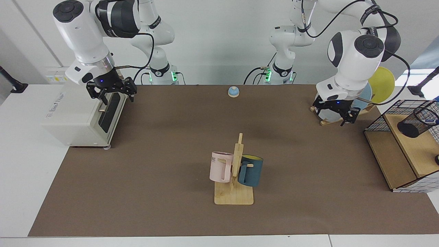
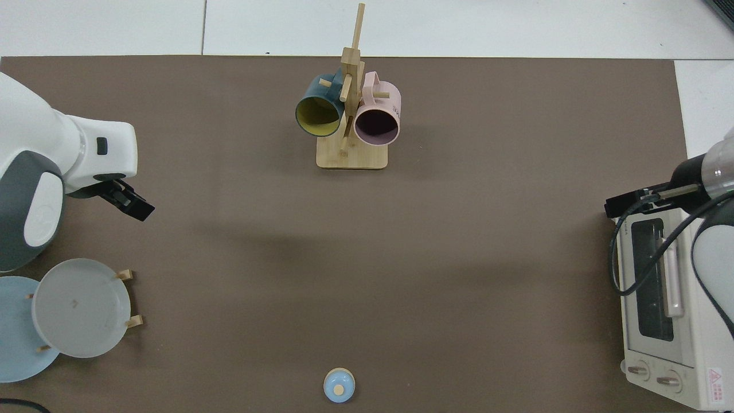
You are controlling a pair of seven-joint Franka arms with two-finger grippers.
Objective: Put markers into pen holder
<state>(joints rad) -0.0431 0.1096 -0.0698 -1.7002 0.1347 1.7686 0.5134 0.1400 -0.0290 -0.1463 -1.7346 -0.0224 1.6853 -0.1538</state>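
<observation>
Marker [image 1: 429,120] inside holder [image 1: 416,122], well apart at 3 o'clock from left gripper [image 1: 335,113], jaws spread, empty. Right gripper [image 1: 110,92] waits, jaws spread, over oven [image 1: 73,115].

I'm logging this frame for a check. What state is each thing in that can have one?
marker: inside the pen holder, tip showing at the rim
pen holder: upright on the basket shelf
left gripper: open, empty, before the plate rack
right gripper: open, empty, waiting at the toaster oven
toaster oven: door shut
pink mug: hung on the mug stand
blue mug: hung on the stand
</observation>
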